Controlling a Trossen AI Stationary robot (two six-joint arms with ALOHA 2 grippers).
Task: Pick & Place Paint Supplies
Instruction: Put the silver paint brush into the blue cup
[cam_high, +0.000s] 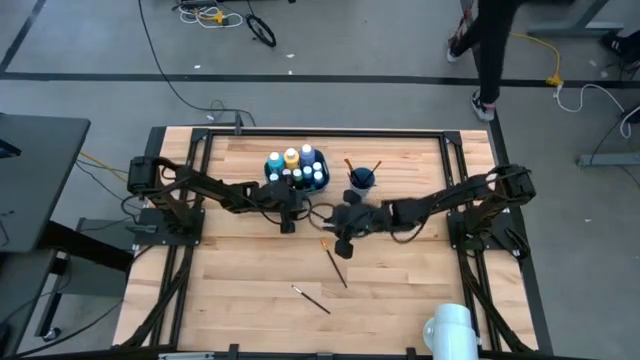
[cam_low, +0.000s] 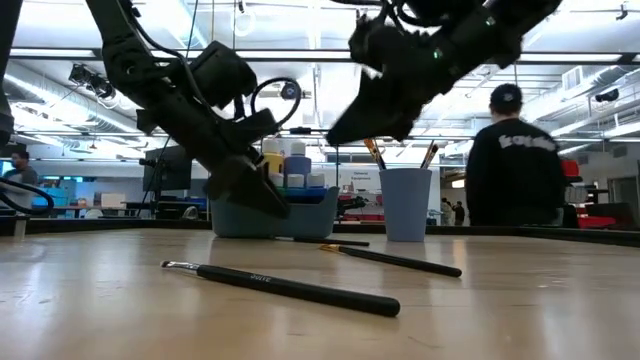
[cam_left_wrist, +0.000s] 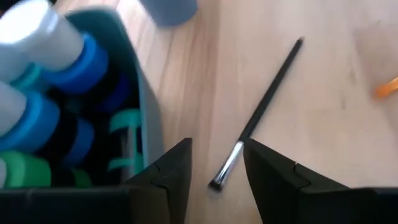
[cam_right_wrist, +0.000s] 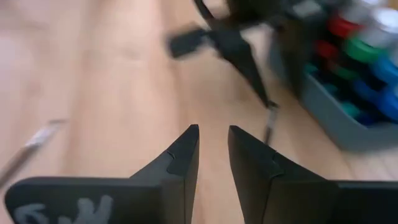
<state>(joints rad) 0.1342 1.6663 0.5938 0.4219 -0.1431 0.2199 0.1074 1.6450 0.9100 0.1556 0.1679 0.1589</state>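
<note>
Left jaws parted over a brush by the bin; right jaws parted and empty.

The left gripper (cam_left_wrist: 216, 171) stands partly open with nothing held: the silver-ferruled bristle end of a dark-handled paintbrush (cam_left_wrist: 261, 112) lies on the wood in the gap between its fingers, handle running away from them. Just beside one finger is the wall of the teal bin (cam_left_wrist: 146, 106), packed with white-capped paint bottles (cam_left_wrist: 46, 37). The right gripper (cam_right_wrist: 213, 149) is raised off the table (cam_high: 400, 300), jaws a narrow gap apart and empty, facing the left gripper and the bin. Beyond it, the blue cup (cam_high: 361, 180) holds brushes; two more paintbrushes (cam_high: 335, 266) (cam_high: 311, 298) lie on the open wood, one of them below the right gripper.
</note>
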